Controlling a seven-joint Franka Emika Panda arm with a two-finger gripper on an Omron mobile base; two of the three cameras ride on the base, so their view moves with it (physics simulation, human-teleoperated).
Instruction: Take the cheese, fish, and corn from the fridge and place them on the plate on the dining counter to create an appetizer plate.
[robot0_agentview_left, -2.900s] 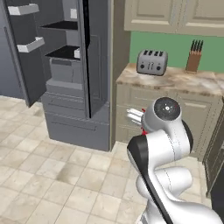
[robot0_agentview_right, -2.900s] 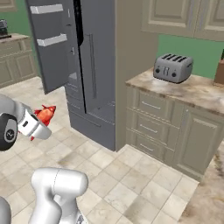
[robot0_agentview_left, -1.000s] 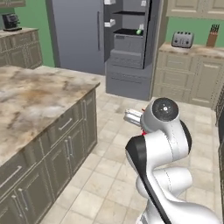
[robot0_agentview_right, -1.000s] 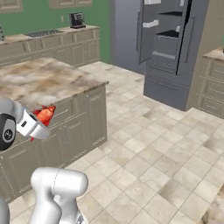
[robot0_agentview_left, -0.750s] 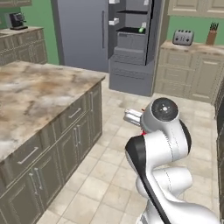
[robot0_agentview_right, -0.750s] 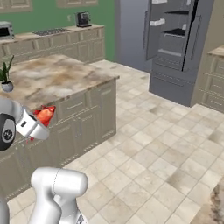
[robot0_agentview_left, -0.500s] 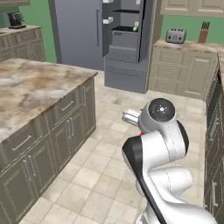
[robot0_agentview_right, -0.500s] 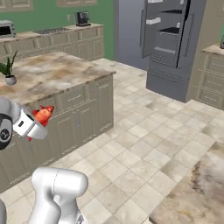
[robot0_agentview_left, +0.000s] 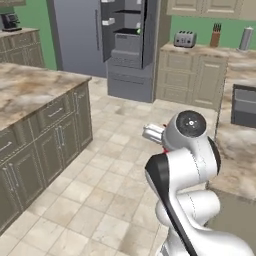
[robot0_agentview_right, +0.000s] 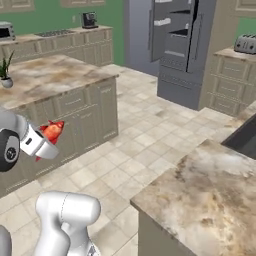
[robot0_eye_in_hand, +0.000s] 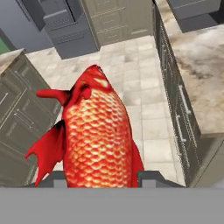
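Between the two dark fingertips (robot0_eye_in_hand: 57, 177) at the bottom of the hand view, pinched upright: the fish (robot0_eye_in_hand: 96, 135), red-orange and scaled, head pointing away from the hand, fins spread to the left. Pincer (robot0_eye_in_hand: 99, 178) pressed against both flanks of the fish, so clamped on it rather than spread. Seen from the right base view as a small red shape (robot0_agentview_right: 51, 131) sticking out past the white wrist, carried in the air above the tiled floor (robot0_agentview_right: 145, 150), touching no surface. Barely a red sliver beside the arm's round joint in the left base view. Just to the right of the base, a beige-brown marbled tabletop (robot0_agentview_right: 210, 195) with a dark inset recess at its far end. Across the aisle to the left, a second marbled island tabletop (robot0_agentview_left: 25, 92) over grey-green cabinet fronts, with a small potted plant (robot0_agentview_right: 5, 70) on it. Farther off, against the green wall, the fridge (robot0_agentview_left: 122, 42) standing tall and grey with a door swung open, white door bins and dark shelves showing. Right of it, a tabletop carrying a toaster (robot0_agentview_left: 185, 38) and a knife block (robot0_agentview_left: 215, 35). Contents of the fridge shelves too small to tell.
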